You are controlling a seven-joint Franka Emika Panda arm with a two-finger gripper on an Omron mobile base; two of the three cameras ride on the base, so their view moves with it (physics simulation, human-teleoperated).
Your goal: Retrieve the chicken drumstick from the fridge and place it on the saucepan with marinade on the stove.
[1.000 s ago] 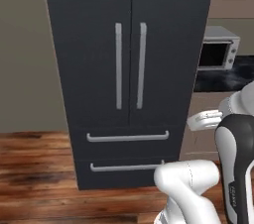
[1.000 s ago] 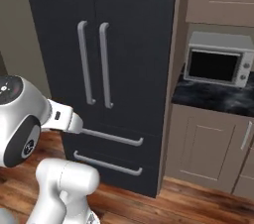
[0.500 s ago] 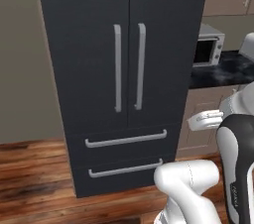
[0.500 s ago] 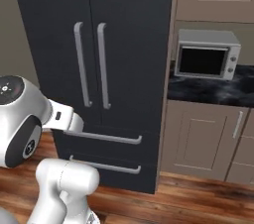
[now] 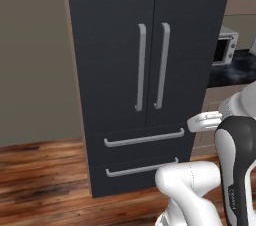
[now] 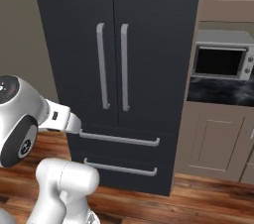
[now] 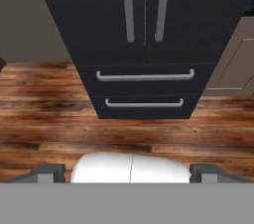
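Fridge (image 7: 144, 29) ahead of tool (image 7: 129, 171), doors and both drawers closed. Tool fingers (image 7: 47, 172) wide apart, empty, above wood floor (image 7: 44, 119). Microwave (image 6: 221, 62) off right.

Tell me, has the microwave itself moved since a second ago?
No. The microwave sits on its dark counter beside the fridge just as before; the whole picture shifted together, so the camera base drove, not the microwave.

Glossy white rounded arm (image 5: 187, 185) links with dark grey joint bands; two small dark fingertips (image 7: 47, 172) below
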